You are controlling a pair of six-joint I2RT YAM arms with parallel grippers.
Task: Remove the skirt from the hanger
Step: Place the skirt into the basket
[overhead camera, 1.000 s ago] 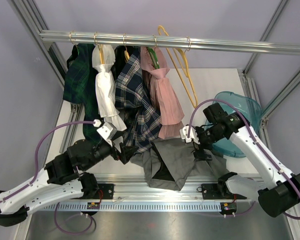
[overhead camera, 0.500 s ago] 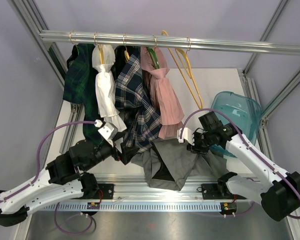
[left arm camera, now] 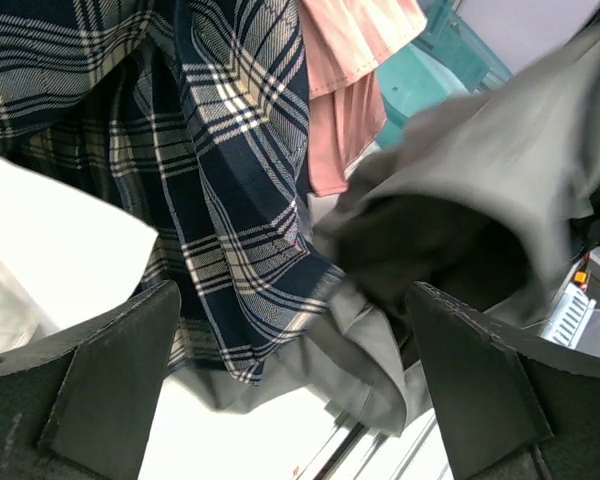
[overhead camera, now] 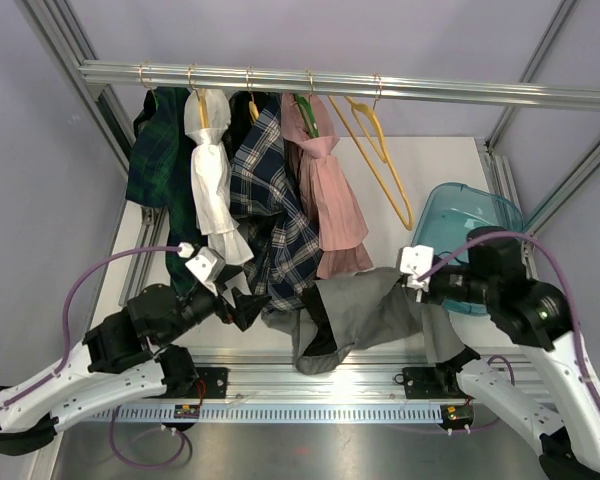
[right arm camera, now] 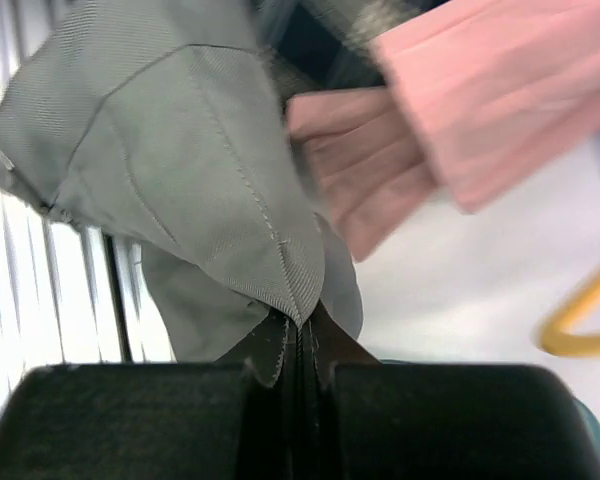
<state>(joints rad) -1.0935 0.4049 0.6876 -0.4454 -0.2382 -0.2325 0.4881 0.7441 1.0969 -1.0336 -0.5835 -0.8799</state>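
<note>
Teal bin [overhead camera: 490, 215] (contents unseen) beside grey skirt [overhead camera: 365, 310].

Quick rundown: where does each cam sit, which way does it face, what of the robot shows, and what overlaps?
Top external: above and behind the bases, looking down at the rail, the hanging clothes and the bin; both arms show.
Left wrist: on the left arm, facing the plaid skirt; its open fingers frame the view.
Right wrist: on the right arm, looking along the shut right hand, which pinches the grey skirt.
Shared: all three see the grey and pink skirt.
</note>
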